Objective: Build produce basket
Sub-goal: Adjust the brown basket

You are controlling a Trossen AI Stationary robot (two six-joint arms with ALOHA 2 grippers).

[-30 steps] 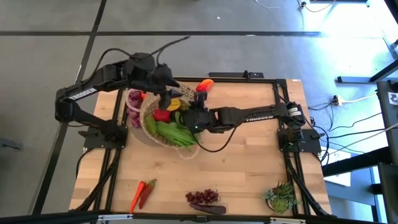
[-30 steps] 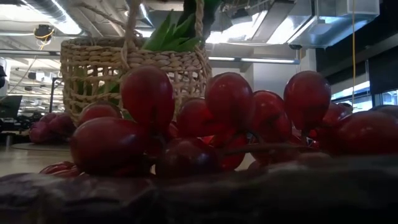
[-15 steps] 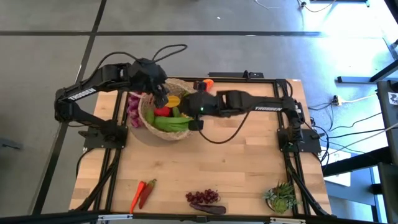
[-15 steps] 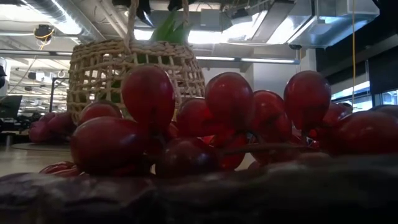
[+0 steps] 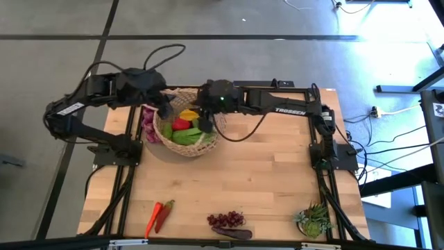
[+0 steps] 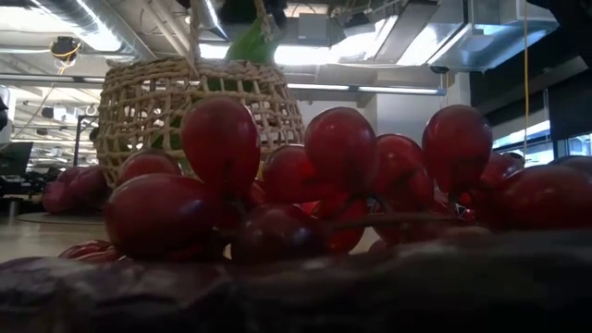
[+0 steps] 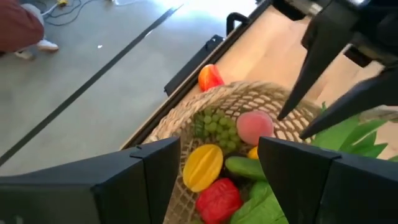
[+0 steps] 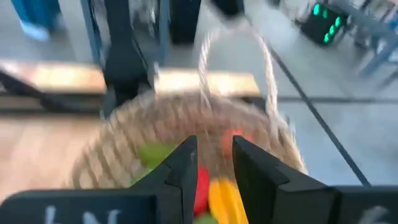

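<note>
The tan wicker basket (image 5: 182,151) stands upright at the table's far left, holding a red pepper (image 5: 180,125), a yellow one (image 7: 202,167), green grapes (image 7: 214,124), a cucumber (image 7: 245,167) and green leaves (image 5: 189,137). My right gripper (image 5: 206,121) is part open over its right side. My left gripper (image 5: 164,110) is open over the far-left rim, one finger outside and one above the produce; I cannot tell whether it touches. The basket's loop handle (image 8: 236,31) stands up on the left side. Grapes hide the basket's base in the low view. My right gripper has nothing between its two fingers, which slant down at the basket from the table's right. The basket sits upright; whether its base is on the table does not show.
Purple produce (image 5: 148,123) lies beside the basket's left wall and an orange piece (image 7: 210,78) behind it. Near the front edge lie red chillies (image 5: 159,214), purple grapes (image 5: 227,220) and a potted plant (image 5: 313,221). Bare wood spans the middle.
The basket has gone from tipped, with leaves spilling toward the near edge, to upright, and has shifted toward the far edge. My right gripper went up and toward the far-left, rolling as it went. My left gripper drew back toward the table's left.
</note>
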